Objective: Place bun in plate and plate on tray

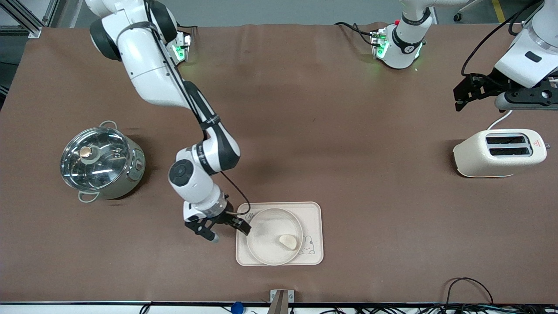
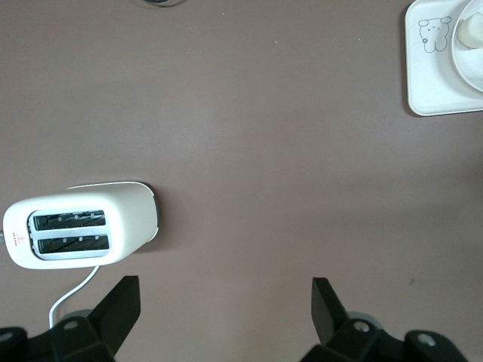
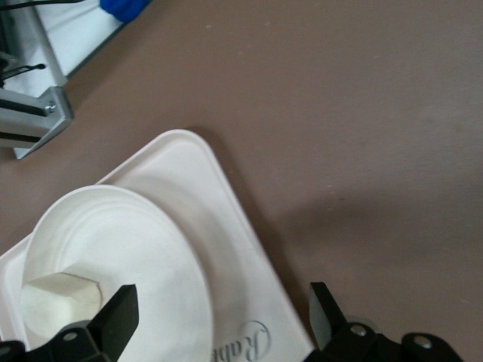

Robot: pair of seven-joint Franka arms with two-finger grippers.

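Note:
The bun (image 1: pixel 287 241) lies in the round plate (image 1: pixel 268 233), and the plate sits on the rabbit-printed tray (image 1: pixel 313 218) near the table's front edge. My right gripper (image 1: pixel 226 231) is open and empty, low over the tray's edge toward the right arm's end. In the right wrist view the plate (image 3: pixel 128 241), the bun (image 3: pixel 60 296) and the tray (image 3: pixel 230 219) lie under my right gripper (image 3: pixel 219 320). My left gripper (image 1: pixel 464 93) is open and empty, held high over the bare table by the toaster, and the left arm waits. The left wrist view shows its own gripper (image 2: pixel 226 313) and the tray (image 2: pixel 423 87) far off.
A steel pot with a glass lid (image 1: pixel 102 161) stands toward the right arm's end. A cream toaster (image 1: pixel 499 152) stands toward the left arm's end, also in the left wrist view (image 2: pixel 79 226). Cables and a metal bracket (image 1: pixel 281 301) lie at the front edge.

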